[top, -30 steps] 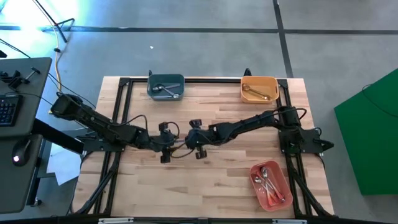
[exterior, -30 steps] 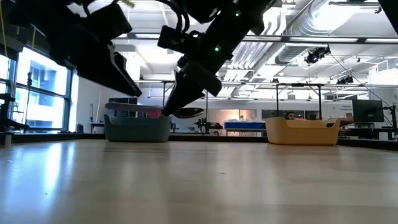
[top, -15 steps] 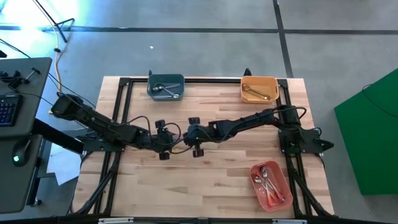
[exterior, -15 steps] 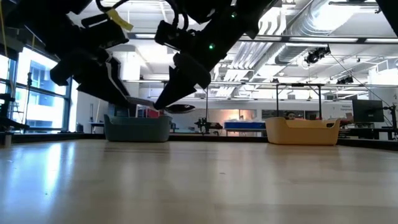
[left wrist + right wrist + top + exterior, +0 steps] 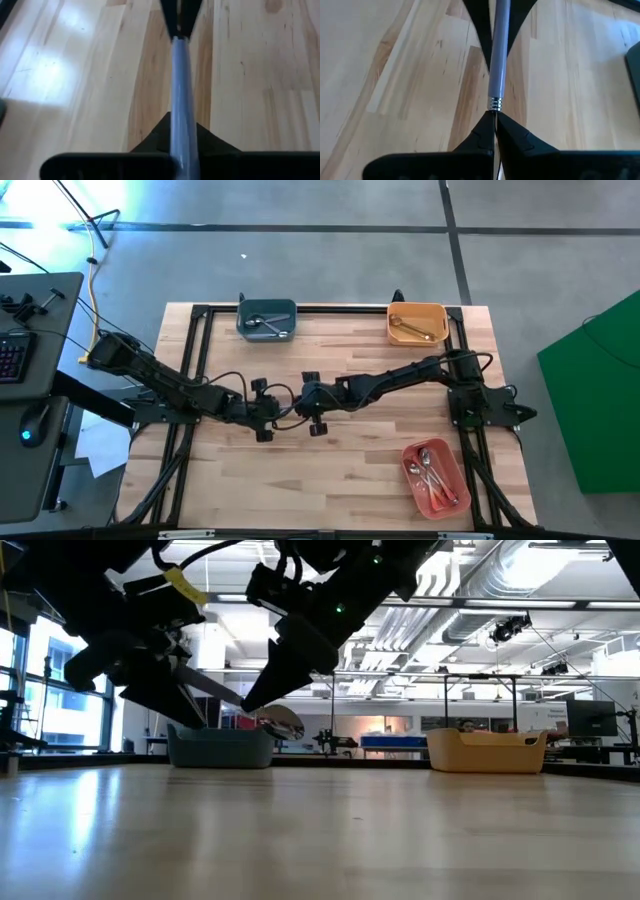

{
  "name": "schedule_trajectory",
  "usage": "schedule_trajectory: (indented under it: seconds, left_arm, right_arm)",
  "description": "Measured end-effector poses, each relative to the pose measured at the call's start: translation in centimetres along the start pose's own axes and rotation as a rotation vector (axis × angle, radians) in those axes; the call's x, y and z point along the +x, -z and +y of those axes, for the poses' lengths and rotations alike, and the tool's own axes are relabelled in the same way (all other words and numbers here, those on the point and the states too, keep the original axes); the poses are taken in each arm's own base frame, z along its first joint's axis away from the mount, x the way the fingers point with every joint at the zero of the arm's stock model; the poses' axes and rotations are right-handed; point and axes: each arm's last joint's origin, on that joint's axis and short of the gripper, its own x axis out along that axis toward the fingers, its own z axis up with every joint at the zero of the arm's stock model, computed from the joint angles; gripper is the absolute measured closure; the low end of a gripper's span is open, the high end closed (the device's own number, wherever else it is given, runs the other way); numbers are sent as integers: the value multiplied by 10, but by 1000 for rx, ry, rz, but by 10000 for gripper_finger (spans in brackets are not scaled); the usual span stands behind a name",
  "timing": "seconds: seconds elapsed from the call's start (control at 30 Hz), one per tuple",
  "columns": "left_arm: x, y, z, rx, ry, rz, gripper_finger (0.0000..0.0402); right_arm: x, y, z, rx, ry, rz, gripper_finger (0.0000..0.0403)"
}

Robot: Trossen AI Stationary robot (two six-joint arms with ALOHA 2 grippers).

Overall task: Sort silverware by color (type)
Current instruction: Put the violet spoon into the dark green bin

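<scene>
Lavender-handled spoon [image 5: 498, 55] held lengthwise between left gripper [image 5: 268, 408] and right gripper [image 5: 297, 406], both pinching it, above the table.

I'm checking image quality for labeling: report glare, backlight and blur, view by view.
Low view: bright windows and ceiling lights silhouette both arms; table sheen. Left wrist view: glare patch on the wood, lavender handle blurred up close. High view: blue-white glare in the corner above the left arm.
</scene>
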Motion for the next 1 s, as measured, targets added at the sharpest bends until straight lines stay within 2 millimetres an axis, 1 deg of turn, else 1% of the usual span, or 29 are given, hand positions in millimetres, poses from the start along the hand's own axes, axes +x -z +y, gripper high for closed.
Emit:
schedule_trajectory:
  seconds: [0.33, 0.43, 0.53, 0.63, 0.73, 0.8, 0.9, 1.0]
  left_arm:
    - [0, 0, -1, -55, 35, 5, 401]
    - [0, 0, -1, -62, 45, 8, 401]
    - [0, 0, -1, -63, 52, 11, 401]
    - [-1, 1, 1, -62, 46, 23, 401]
    - [-3, 1, 6, -77, 33, 36, 401]
    - [-6, 0, 12, -93, 24, 31, 401]
    - [-10, -4, 20, -122, 20, 13, 401]
    - [-12, -8, 24, -131, 45, -20, 401]
  right_arm:
    - [-1, -2, 7, 18, -9, -5, 402]
    - [-1, -2, 7, 42, -9, -4, 393]
    - [-1, -2, 7, 43, -8, -3, 366]
    - [-1, -2, 7, 66, -5, -2, 323]
    - [-3, -2, 7, 74, 15, 7, 280]
    - [-8, -4, 5, 74, 33, 8, 260]
    - [-15, -6, 3, 76, 51, 14, 246]
    - [-16, -10, 2, 111, 22, -32, 245]
